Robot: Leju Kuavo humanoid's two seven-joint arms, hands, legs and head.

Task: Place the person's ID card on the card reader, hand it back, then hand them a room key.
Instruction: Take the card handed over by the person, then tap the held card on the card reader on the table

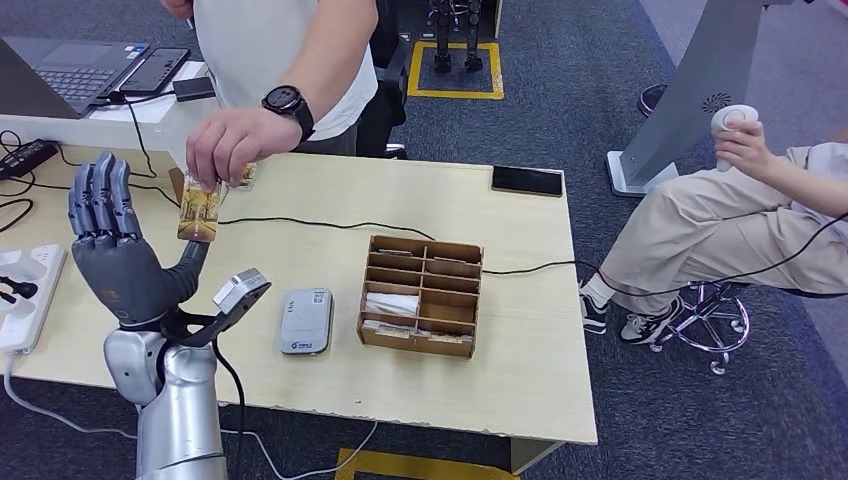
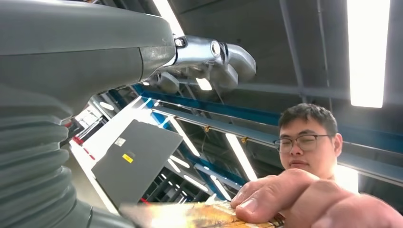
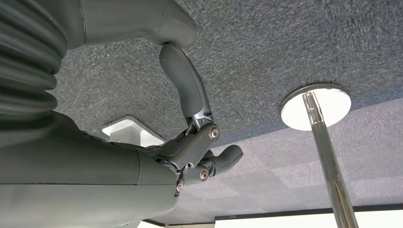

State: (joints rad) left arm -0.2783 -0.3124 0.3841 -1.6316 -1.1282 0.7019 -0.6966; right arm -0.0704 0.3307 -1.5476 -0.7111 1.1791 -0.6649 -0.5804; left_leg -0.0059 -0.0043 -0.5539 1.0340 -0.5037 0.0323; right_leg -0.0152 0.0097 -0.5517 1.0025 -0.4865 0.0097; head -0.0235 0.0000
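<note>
Left hand: raised, fingers apart, thumb out, ready to receive | ID card: pinched by person's hand, touching my thumb | card reader: on surface, awaiting card | right hand: fingers curled, holds nothing

Light wooden table on dark grey carpet (yellow floor markings), ceiling strip lights overhead

A robotics lab hall: grey carpet, yellow floor marking, high ceiling strip lights, laptop
</note>
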